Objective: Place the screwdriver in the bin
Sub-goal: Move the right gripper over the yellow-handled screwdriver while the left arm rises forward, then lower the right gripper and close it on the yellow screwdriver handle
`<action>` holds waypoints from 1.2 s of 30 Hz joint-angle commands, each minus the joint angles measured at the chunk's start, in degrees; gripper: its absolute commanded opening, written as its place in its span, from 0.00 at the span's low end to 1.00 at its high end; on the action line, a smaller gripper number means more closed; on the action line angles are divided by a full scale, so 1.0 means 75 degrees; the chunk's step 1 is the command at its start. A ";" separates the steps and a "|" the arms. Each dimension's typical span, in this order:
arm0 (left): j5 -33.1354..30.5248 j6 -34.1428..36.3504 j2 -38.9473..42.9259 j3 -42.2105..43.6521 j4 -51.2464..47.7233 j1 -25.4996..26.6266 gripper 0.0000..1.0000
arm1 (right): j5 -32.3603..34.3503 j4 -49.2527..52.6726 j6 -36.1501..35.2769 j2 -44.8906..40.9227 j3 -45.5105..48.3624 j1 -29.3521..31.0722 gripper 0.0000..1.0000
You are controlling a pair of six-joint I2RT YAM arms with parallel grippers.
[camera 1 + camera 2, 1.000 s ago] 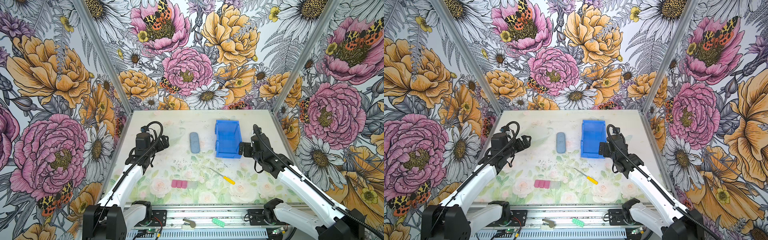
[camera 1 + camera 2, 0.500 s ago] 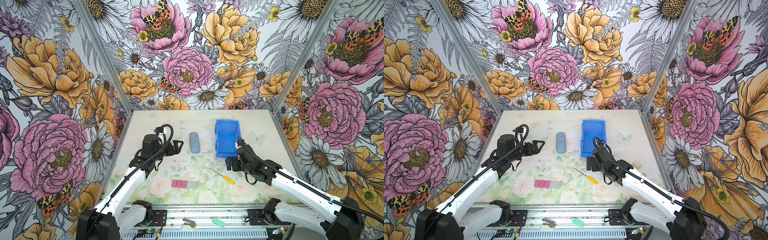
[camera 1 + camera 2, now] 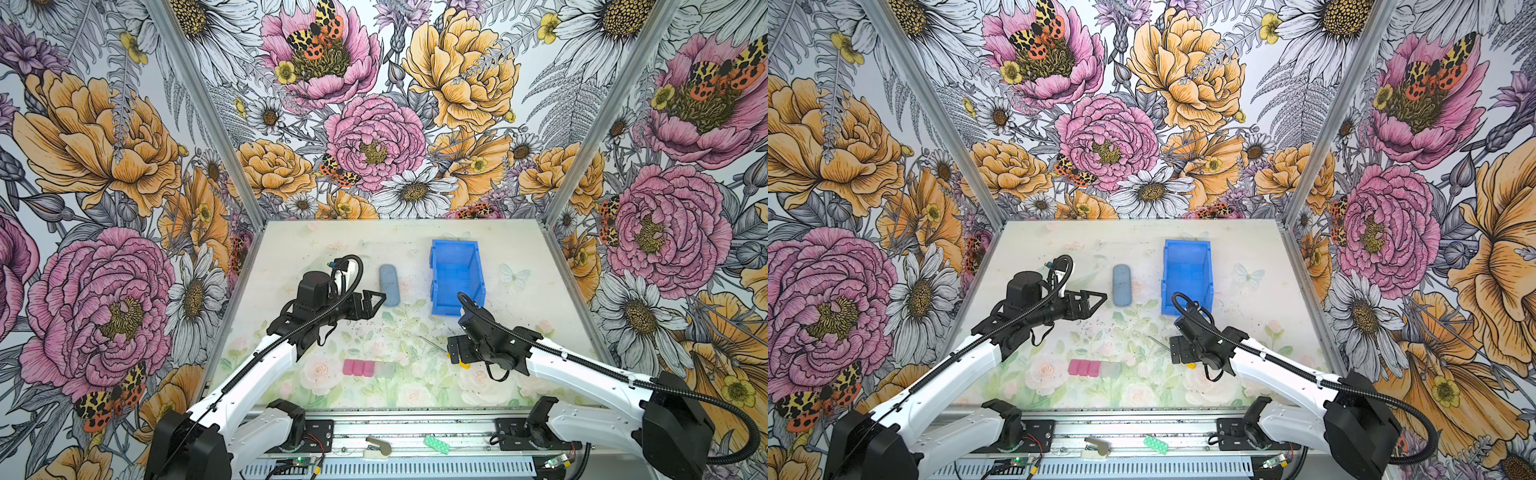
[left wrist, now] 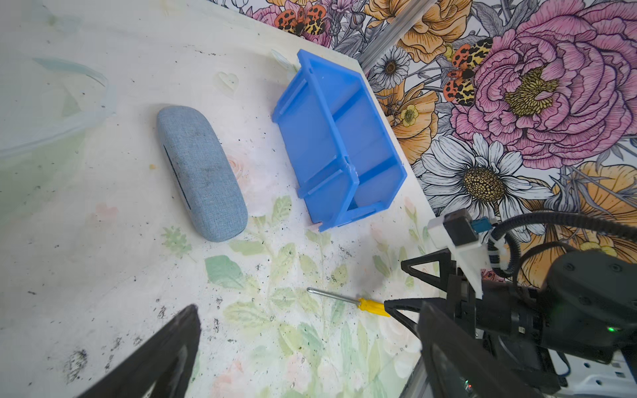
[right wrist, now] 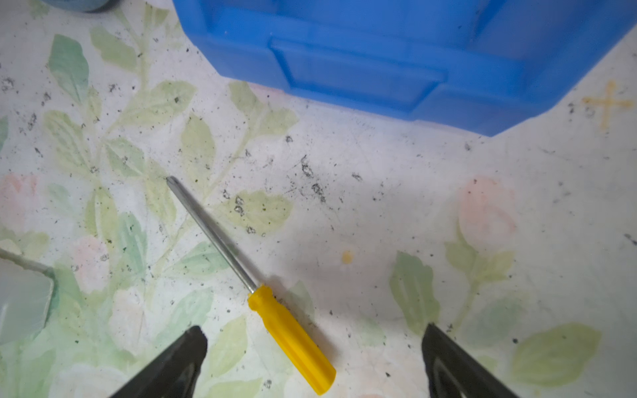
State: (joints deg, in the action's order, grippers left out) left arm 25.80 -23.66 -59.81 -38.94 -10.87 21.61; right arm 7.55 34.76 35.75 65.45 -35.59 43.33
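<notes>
The small yellow-handled screwdriver (image 5: pixel 286 332) with a thin metal shaft lies flat on the floral tabletop (image 5: pixel 379 193), a short way in front of the blue plastic rectangular bin (image 3: pixel 435 270) and outside it. The right gripper (image 5: pixel 313 333) hangs low over its handle, fingers spread wide on either side, gripping nothing. The left gripper (image 3: pixel 374 301) hovers beside a grey-blue fabric oblong case (image 3: pixel 389 279), likewise wide open and empty.
</notes>
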 commanded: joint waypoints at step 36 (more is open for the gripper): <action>0.0212 0.0257 0.0006 0.0074 0.0178 0.0001 0.99 | -0.0764 -0.0954 -0.0511 0.1570 0.0191 0.0218 0.36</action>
State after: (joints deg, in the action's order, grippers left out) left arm 27.75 -23.44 -59.88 -38.92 -10.07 21.58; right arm 1.87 27.59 31.81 75.77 -33.28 44.16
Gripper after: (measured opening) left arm 0.986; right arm 0.377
